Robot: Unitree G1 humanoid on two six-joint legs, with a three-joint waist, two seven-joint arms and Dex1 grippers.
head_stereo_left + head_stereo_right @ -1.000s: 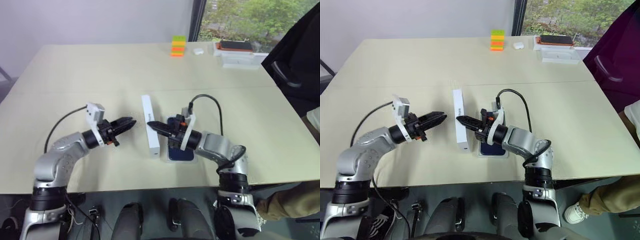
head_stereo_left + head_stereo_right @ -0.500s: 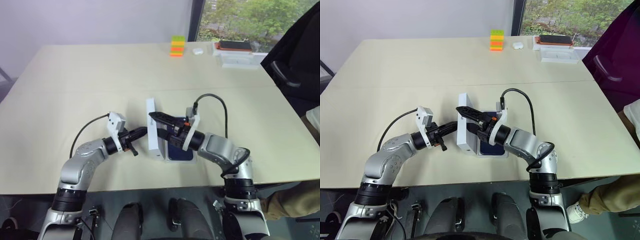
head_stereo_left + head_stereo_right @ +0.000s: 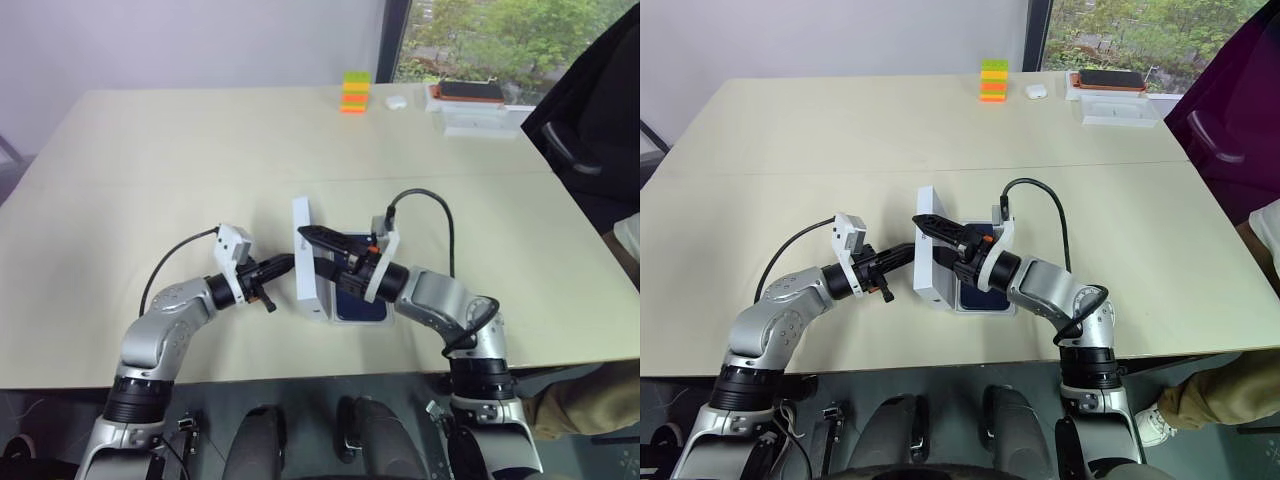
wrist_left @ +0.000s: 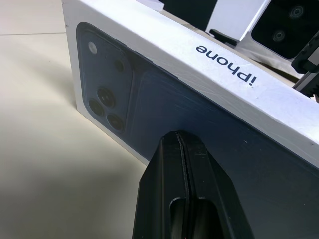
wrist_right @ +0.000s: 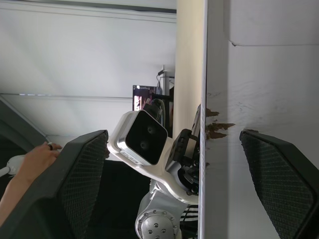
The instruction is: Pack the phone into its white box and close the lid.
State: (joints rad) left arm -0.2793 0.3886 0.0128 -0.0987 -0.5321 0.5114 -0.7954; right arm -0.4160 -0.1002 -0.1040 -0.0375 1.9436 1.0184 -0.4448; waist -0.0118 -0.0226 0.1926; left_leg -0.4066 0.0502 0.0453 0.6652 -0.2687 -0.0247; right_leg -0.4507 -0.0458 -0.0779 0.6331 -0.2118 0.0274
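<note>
"iPhone" printed on the lid (image 4: 214,94) white side edge

A broad, pale beige rectangular tabletop (image 3: 180,170) is filling the room's centre, a thin seam (image 3: 150,185) running across it beyond the pincers. A plain light-grey wall (image 3: 190,40) is standing behind the table's far edge. At the far right, a dark-framed window (image 3: 392,40) is admitting daylight and showing green foliage (image 3: 500,35) outside. Grey flooring (image 3: 30,420) is lying beneath the near edge.
</note>
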